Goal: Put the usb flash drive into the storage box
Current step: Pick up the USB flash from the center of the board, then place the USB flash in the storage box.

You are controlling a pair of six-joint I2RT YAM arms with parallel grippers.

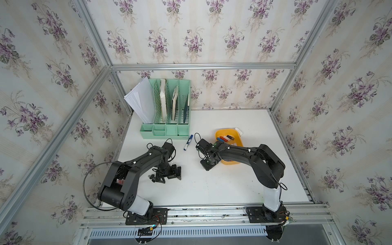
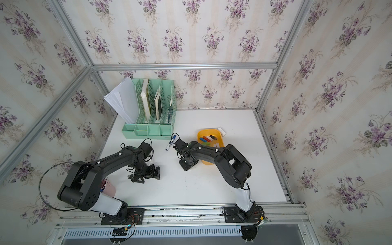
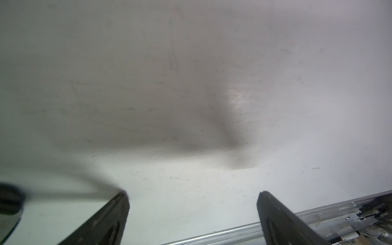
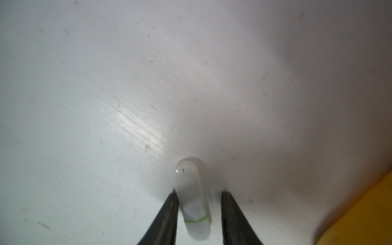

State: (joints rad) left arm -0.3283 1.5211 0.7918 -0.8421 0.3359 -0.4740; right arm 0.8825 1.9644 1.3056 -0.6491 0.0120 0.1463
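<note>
**Right claw, wrist view.** My right claw (image 4: 199,193) points down at the white surface (image 4: 127,84) with its two fingers on either side of the usb flash drive (image 4: 194,203). The drive is a pale, translucent stick with a thin green band. One finger (image 4: 169,212) touches the drive's side, and the other stands a little apart from it. The claw is therefore partly closed around the drive and is not clamped on it. The drive lies flat on the surface, outside the storage box (image 4: 360,212), whose yellow-orange wall shows close by.

**Top views.** The storage box (image 1: 222,131) (image 2: 203,132) holds several small coloured sticks (image 1: 226,138). My right arm hides its near end, and my claw covers the drive, which cannot be seen from above. A blue-capped marker (image 1: 188,142) lies between the box and the mint-green organizer (image 1: 165,129).

**Left claw, wrist view.** My left claw (image 3: 193,193) is spread wide over bare surface and holds nothing.
</note>
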